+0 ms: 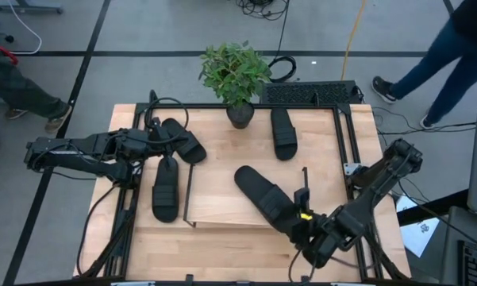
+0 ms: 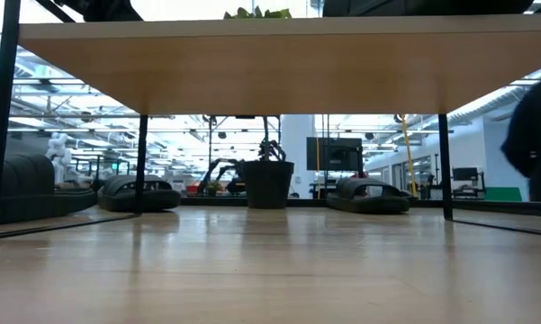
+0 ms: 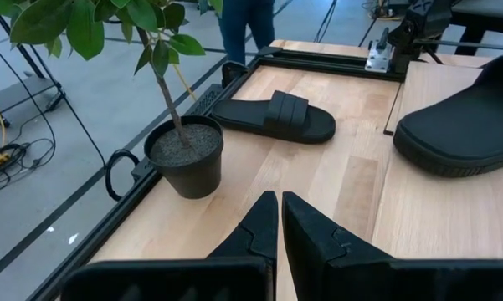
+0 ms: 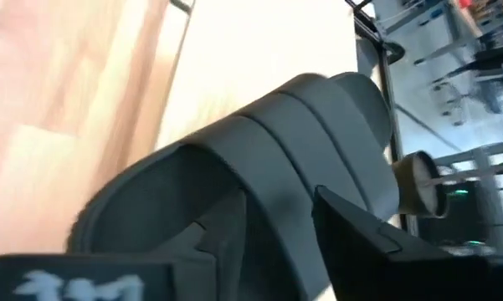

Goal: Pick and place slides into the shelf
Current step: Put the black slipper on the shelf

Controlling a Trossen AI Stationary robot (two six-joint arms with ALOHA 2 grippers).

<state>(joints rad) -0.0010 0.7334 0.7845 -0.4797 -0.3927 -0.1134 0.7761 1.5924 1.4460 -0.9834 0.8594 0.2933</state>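
Four black slides show in the high view. One [image 1: 182, 140] and a second [image 1: 165, 189] lie on the table by my left gripper [image 1: 153, 143], which is shut [image 3: 279, 199] and touches nothing. A third [image 1: 282, 133] lies near the potted plant. The fourth [image 1: 262, 197] lies slantwise over the shelf's light wood board [image 1: 222, 199], and my right gripper [image 1: 300, 217] is on its near end. In the low view the board [image 2: 270, 63] spans overhead on thin black legs. My right gripper [image 4: 259, 221] is partly open around the fourth slide's ribbed strap [image 4: 276, 159]. One finger [image 4: 197, 242] reaches under the strap and the other [image 4: 364, 242] lies outside it. It comes slanting from the table's near right. I cannot tell whether the sole rests on the board.
A potted plant [image 1: 236, 79] stands at the table's far edge, between the slides. Black rails [image 1: 349, 143] frame the table's sides. Cables and a black mat lie beyond the far edge. People's legs show on the floor at far left and far right.
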